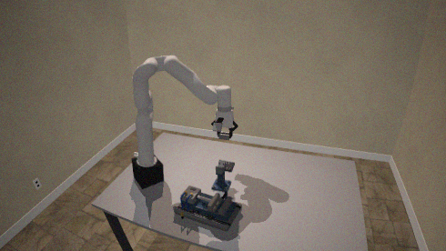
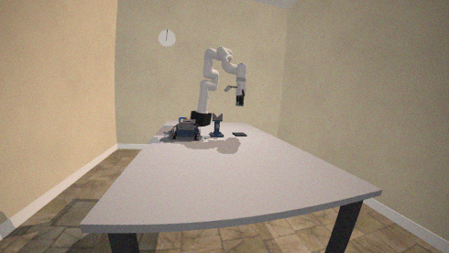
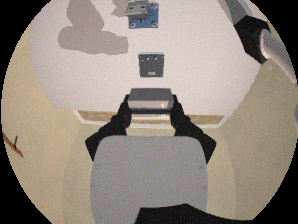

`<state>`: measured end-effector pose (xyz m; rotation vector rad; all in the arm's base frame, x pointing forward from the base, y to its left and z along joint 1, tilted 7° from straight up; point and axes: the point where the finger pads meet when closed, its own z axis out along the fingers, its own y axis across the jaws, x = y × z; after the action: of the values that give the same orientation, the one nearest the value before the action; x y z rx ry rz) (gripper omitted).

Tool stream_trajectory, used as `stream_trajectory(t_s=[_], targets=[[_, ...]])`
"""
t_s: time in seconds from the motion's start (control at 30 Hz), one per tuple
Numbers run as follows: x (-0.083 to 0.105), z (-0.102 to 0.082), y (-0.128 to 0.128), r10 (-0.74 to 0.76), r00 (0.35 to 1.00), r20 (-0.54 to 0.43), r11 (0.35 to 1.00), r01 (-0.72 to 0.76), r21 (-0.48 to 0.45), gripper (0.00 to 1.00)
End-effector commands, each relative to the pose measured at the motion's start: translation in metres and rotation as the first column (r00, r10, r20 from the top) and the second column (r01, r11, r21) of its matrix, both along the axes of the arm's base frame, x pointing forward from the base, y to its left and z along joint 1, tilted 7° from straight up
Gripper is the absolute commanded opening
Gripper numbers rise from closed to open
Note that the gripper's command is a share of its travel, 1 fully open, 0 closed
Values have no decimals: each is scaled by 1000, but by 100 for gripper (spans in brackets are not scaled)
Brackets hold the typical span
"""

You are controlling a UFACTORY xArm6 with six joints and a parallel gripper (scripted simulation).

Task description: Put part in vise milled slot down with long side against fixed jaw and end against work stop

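My gripper is shut on the part, a grey block, gripped across its length. Both hang high above the table's far side. The milled slot cannot be made out. The dark infeed plate lies bare on the table; it does not show in the top view. The V-block stands on its blue pedestal, lower than my gripper, with nothing in it. The vise stands beyond it, outside the wrist view; its jaws and work stop are too small to tell apart.
The black robot base stands at one end of the table. The V-block's raised pedestal stands between the infeed plate and the vise. My arm's shadow falls beside the V-block.
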<state>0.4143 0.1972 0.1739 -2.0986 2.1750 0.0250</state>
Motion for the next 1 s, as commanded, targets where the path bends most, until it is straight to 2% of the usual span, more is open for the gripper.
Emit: stream_trajectory(t_s=[0.0,0.27,0.97], targets=[[3,1,-6,-1,1000,4,1000,1,2,0],[7,0,-20,-2,1000,3,1000,2,1,0],[17,-6,-86,-9,1000,2,1000,9,1,0]])
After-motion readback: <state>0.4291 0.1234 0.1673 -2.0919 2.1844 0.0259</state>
